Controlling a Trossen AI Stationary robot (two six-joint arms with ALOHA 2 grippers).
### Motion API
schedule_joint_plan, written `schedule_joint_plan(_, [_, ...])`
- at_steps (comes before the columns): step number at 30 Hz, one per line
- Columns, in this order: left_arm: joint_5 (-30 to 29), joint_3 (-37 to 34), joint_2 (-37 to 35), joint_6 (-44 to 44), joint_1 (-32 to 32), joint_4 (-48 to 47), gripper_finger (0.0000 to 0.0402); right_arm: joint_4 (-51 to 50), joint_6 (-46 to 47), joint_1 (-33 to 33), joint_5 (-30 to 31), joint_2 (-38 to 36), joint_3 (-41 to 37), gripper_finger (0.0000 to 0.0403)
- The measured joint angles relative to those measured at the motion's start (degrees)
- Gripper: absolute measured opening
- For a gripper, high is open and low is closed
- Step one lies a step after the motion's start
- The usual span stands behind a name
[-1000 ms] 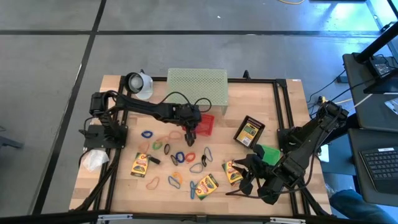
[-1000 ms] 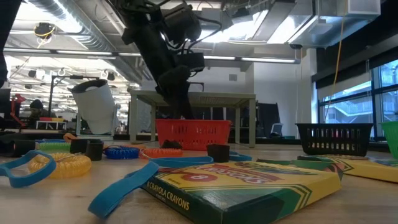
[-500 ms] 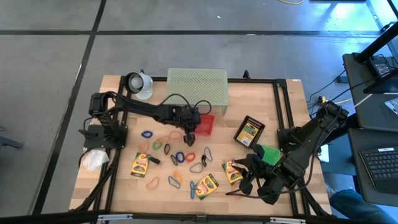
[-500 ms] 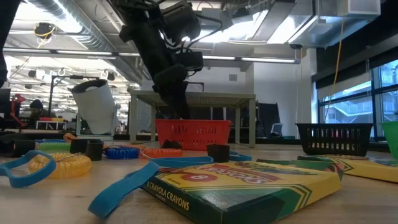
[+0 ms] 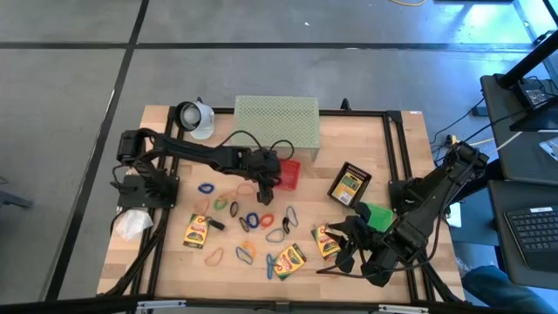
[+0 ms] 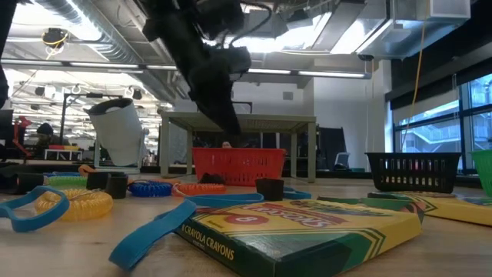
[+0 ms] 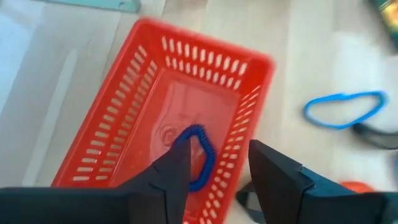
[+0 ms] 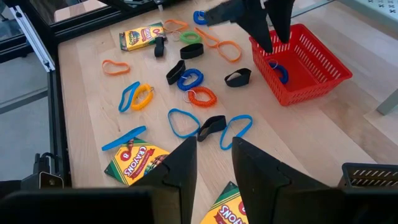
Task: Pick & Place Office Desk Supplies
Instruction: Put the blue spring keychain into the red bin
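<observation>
left gripper (image 7: 214, 171): over the red perforated plastic basket (image 7: 134, 118), fingers apart, holding nothing | blue coiled loop (image 7: 200, 155): lying on the basket floor (directly beneath the fingers) | right gripper (image 8: 208, 165): at the table's near right edge, fingers parted, empty | yellow-and-green crayon boxes (image 5: 197, 230) and coloured loops (image 5: 252, 221): scattered on the wooden table (image 5: 174, 262)

My fingers (image 7: 270, 171) are matt dark plastic. The surface (image 8: 93, 93) is pale, smooth wood with fine grain. Red basket (image 7: 134, 118): slotted moulded plastic, slight sheen; inside it, a blue coiled loop (image 7: 200, 152), plastic. Beside the basket, crayon boxes (image 8: 130, 158) are glossy printed card. Pale green shelf (image 5: 276, 118): perforated metal, matt.
</observation>
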Motion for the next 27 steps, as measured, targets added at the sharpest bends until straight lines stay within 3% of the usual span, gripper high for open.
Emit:
schedule_joint_plan(6, [4.93, 0.0, -6.63, -1.66, -0.74, -0.64, 0.0144, 0.02, 0.11, 0.0, 0.0, 0.0, 0.0, 0.0103])
schedule_joint_plan(10, [4.8, 0.0, -13.44, -1.92, -1.62, -7.09, 0.0136, 0.04, 0.11, 0.0, -0.04, 0.0, 0.0, 0.0103])
schedule_joint_plan(17, [2.29, 0.0, -25.46, -9.39, -1.47, -34.5, 0.0122, 0.37, 0.11, 0.0, -0.46, 0.0, 0.0, 0.0103])
schedule_joint_plan(22, [-2.71, 0.0, -29.38, -14.98, -1.51, -53.53, 0.0111, 0.43, 0.11, 0.0, -0.46, 0.0, -0.01, 0.0103])
schedule_joint_plan(27, [-6.28, 0.0, -29.79, -14.95, -3.38, -61.75, 0.0114, 1.46, 0.37, 0.0, -0.49, 0.0, 0.0, 0.0103])
